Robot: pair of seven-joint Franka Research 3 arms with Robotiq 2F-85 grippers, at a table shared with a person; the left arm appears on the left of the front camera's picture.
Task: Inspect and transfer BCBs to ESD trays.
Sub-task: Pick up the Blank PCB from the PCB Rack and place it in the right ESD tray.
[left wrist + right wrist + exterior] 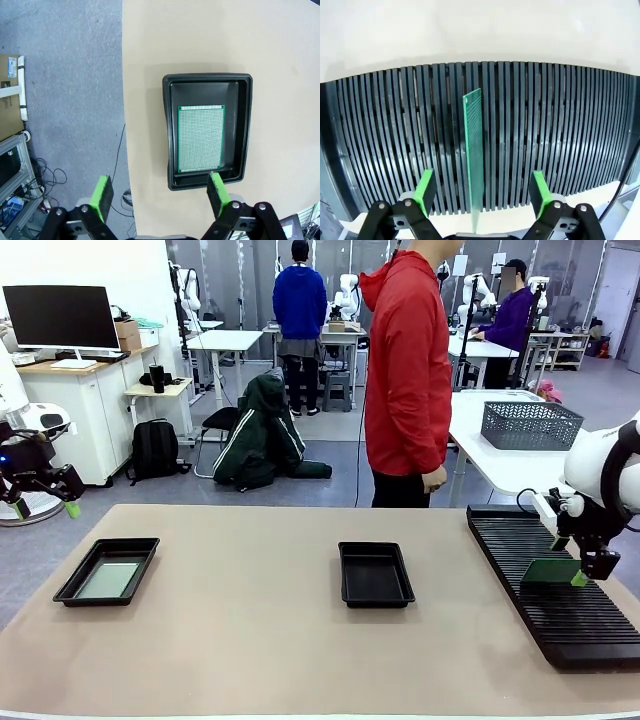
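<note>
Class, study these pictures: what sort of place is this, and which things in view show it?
Most likely a robotics lab set up for electronics handling: a white robot arm works at the table, one green circuit board stands in a black slotted rack, and another board lies in a black tray.

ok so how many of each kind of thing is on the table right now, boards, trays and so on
circuit boards: 2, a flat board in the left tray and an upright board standing in the rack
black trays: 2, the left tray and the middle tray, which holds nothing
slotted rack: 1
total: 5
</note>
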